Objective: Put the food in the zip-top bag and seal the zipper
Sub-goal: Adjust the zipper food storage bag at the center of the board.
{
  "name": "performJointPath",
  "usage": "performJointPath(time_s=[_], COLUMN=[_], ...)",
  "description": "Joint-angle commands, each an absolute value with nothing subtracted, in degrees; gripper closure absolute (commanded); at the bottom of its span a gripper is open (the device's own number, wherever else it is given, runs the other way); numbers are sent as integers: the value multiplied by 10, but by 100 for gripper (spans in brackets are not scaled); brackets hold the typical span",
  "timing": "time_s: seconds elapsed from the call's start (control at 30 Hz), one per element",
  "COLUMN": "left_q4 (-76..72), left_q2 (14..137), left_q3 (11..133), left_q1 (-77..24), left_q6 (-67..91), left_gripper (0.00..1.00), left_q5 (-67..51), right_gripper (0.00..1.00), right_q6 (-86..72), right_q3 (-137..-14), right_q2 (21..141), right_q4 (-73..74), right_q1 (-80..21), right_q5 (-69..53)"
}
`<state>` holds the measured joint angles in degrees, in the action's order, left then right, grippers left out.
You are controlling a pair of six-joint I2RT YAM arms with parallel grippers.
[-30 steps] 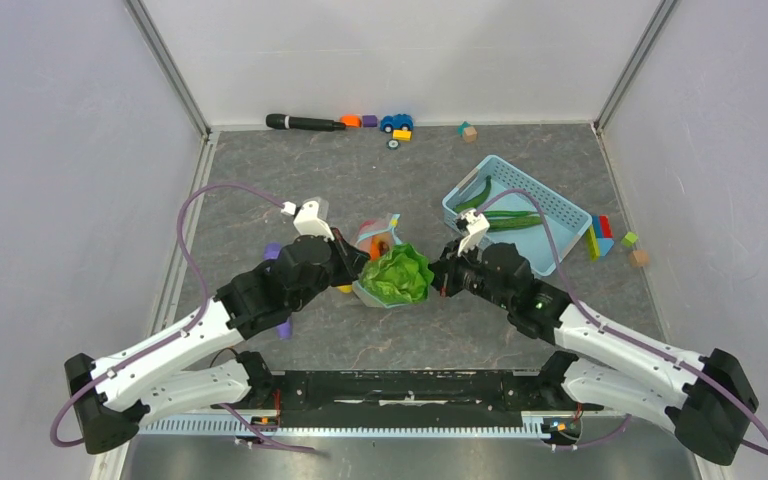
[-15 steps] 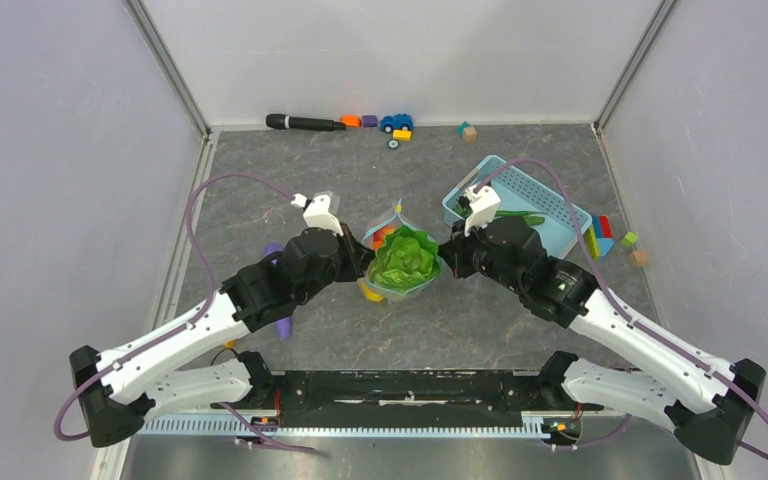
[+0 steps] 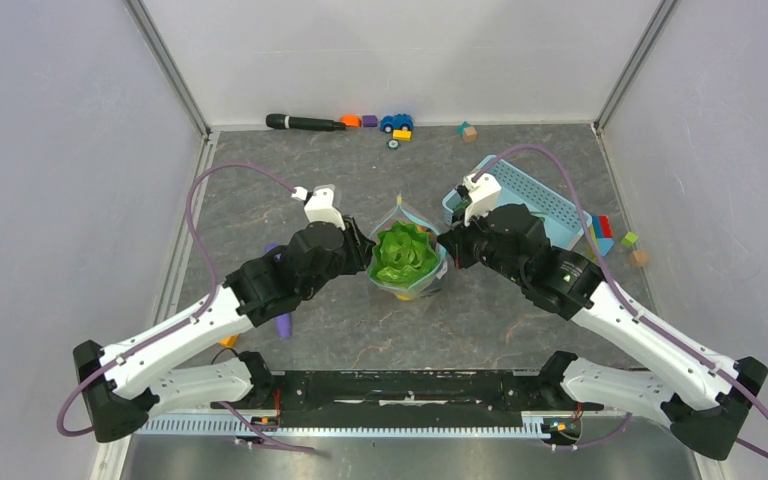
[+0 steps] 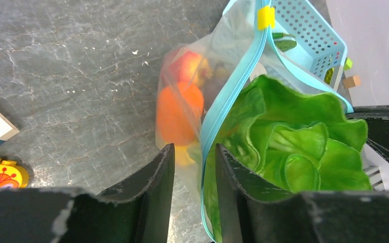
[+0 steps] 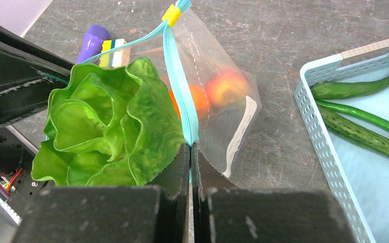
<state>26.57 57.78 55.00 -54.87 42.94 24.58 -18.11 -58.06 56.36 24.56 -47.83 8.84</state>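
The right jaws are pinched tight on the zipper (image 5: 174,76) at one side of the bag (image 5: 223,126). The left jaws stand apart. The other side of the bag's mouth runs loose through the gap between them, so they hold nothing.

The bag is in the middle of the tabletop with its mouth up. An orange (image 4: 177,111) and a red fruit (image 5: 225,83) sit deep inside. The lettuce (image 3: 403,255) is only partly in, and its leaves puff out over the mouth.

With only one side held, the soft bag could sag or tip, and the lettuce could roll out. The leaves also lie against the zipper. If it is pulled shut now, they may get caught and the bag will not seal.

The cucumbers and a long green pepper lie in the basket (image 5: 320,65) near the far right corner, not yet bagged. The lettuce leaves little room for them.
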Motion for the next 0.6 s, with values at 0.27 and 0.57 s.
performJointPath(time_s=[0.27, 0.57], left_q4=[202, 186], left_q2=[607, 636], left_q3=[559, 577], left_q1=[-550, -547], left_q6=[338, 332], left_gripper=[53, 83], left_q5=[272, 284], right_gripper=[100, 100], right_q6=[-162, -147], right_q3=[-575, -570], right_q2=[554, 550], right_q4=[208, 191], right_q1=[-463, -449], right_q5=[68, 66])
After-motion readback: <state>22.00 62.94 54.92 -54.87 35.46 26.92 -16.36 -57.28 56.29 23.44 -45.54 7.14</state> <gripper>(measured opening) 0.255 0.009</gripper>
